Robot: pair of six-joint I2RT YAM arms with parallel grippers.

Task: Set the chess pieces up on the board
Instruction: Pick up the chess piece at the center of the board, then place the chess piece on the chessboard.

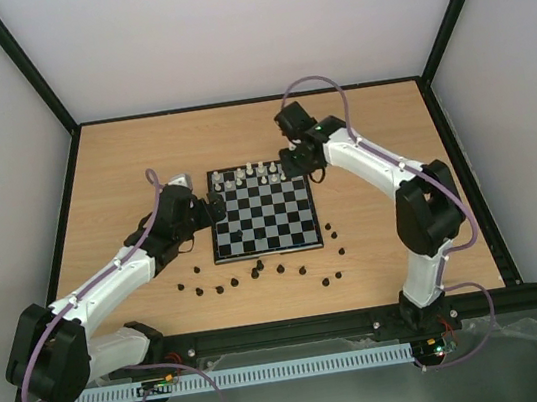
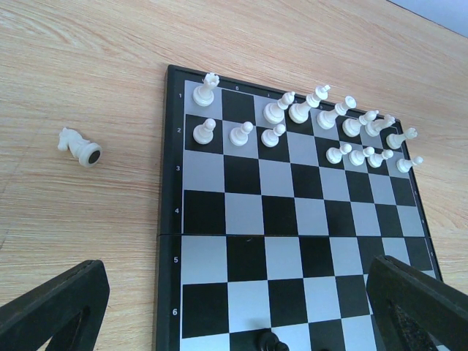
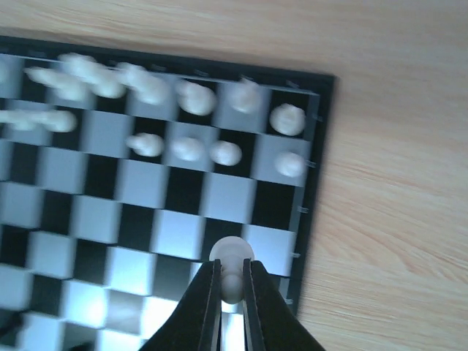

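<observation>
The board (image 1: 264,224) lies mid-table, and white chess pieces (image 1: 253,175) fill most of its two far rows. Above the board's far right corner, my right gripper (image 1: 295,162) is shut on a white pawn (image 3: 232,256), pinched between the black fingers (image 3: 208,307) near the board's edge. At the board's left side my left gripper (image 1: 217,209) hangs open and holds nothing. Its view shows the white rows (image 2: 307,110), bare squares (image 2: 285,212) and one black piece (image 2: 269,341) on the board at the frame's bottom edge. A white knight (image 2: 79,145) lies on its side on the wood left of the board.
Several black pieces (image 1: 258,268) are scattered on the wooden table along the board's near edge and right corner (image 1: 332,232). Black frame rails and pale walls enclose the table. The right wrist view (image 3: 190,99) is blurred.
</observation>
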